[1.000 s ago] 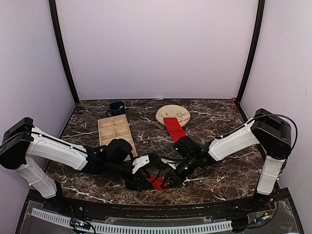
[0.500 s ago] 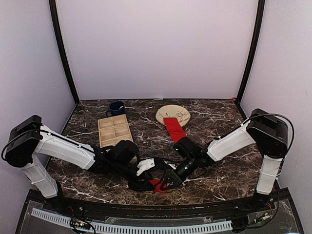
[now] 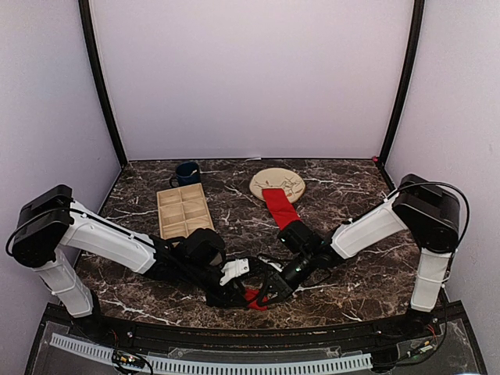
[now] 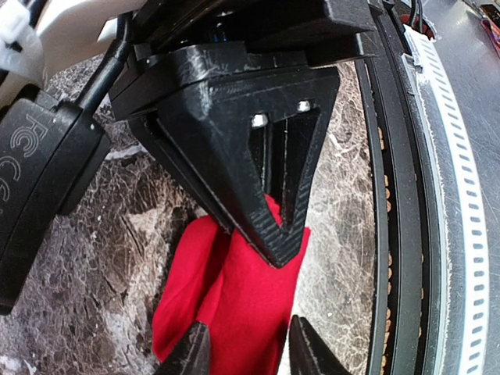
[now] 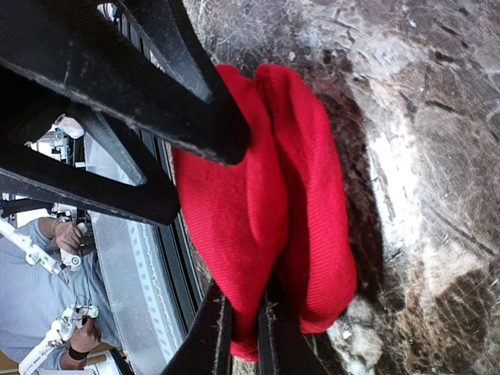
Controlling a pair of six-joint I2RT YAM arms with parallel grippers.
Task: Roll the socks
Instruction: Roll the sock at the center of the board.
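One red sock [image 3: 253, 297] lies bunched near the table's front edge, between both grippers. My left gripper [image 3: 239, 294] is still part open around it from the left; in the left wrist view [image 4: 248, 355] its fingers close in on both sides of the folded red fabric [image 4: 234, 297]. My right gripper [image 3: 266, 293] is shut on a fold of the same sock [image 5: 258, 203], pinched thin between its fingers [image 5: 242, 332]. The right gripper's black fingertip [image 4: 273, 195] presses onto the sock from above. The second red sock [image 3: 279, 206] lies flat, one end on the beige plate, its near end hidden under the right arm.
The round beige plate [image 3: 285, 179] sits at the back centre. A wooden compartment tray [image 3: 183, 209] and a dark blue mug [image 3: 187, 173] stand at the back left. The table's black front rail [image 4: 391, 234] runs close beside the bunched sock.
My left arm has lowered its gripper a little toward the bunched sock. The bunched sock has shifted slightly toward the front edge. The second sock has not moved.
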